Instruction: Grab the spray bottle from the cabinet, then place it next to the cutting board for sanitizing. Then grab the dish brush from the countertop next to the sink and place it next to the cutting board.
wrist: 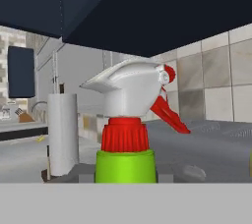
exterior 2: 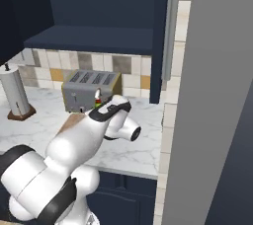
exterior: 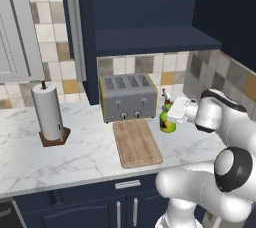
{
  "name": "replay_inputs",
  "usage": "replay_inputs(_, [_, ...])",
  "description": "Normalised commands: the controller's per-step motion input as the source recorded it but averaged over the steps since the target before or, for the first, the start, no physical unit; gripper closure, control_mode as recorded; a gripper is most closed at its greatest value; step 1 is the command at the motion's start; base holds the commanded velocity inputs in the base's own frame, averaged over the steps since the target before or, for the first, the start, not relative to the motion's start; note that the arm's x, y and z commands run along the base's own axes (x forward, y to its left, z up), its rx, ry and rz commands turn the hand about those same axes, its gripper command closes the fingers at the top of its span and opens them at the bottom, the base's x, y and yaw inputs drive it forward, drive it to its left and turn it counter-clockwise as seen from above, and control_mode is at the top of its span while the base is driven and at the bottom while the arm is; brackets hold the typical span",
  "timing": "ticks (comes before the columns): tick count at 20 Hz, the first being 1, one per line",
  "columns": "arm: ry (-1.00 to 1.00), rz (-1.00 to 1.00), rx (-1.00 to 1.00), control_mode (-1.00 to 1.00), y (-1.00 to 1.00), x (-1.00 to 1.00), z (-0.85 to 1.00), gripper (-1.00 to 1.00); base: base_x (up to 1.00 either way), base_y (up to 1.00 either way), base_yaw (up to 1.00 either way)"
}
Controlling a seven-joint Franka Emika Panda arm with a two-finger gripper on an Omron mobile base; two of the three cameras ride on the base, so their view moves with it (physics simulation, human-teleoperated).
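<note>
The green spray bottle (exterior: 167,122) is held upright just above the white marble countertop (exterior: 75,157), just right of the wooden cutting board's (exterior: 136,143) far corner. My gripper (exterior: 172,114) reaches in from the right and is shut on the bottle's body; its fingertips are hidden behind it. In the hand view the bottle's white-and-red nozzle and red collar (wrist: 129,120) sit dead centre and very close. From the right base view my arm covers most of the bottle (exterior 2: 98,101) and the board (exterior 2: 73,120). The navy cabinet (exterior: 150,39) hangs open above, its shelf bare.
A steel toaster (exterior: 127,97) stands right behind the board. A paper towel roll (exterior: 48,112) on a brown stand is at the left. The open cabinet door with its silver handle (exterior: 75,32) juts out above the counter. A grey panel (exterior 2: 217,95) blocks the right.
</note>
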Motion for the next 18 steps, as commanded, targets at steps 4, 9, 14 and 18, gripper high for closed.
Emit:
replay_inputs(4, [0.00, 0.02, 0.00, -1.00, -0.07, 0.14, -0.30, 1.00, 0.00, 0.00, 0.00])
replay_inputs(9, [0.00, 0.02, 0.00, -1.00, -0.02, 0.15, -0.37, 1.00, 0.00, 0.00, 0.00])
replay_inputs(14, [0.00, 0.01, 0.00, -1.00, 0.00, 0.13, -0.43, 1.00, 0.00, 0.00, 0.00])
replay_inputs(18, [0.00, 0.02, 0.00, -1.00, -0.02, 0.04, -0.39, 1.00, 0.00, 0.00, 0.00])
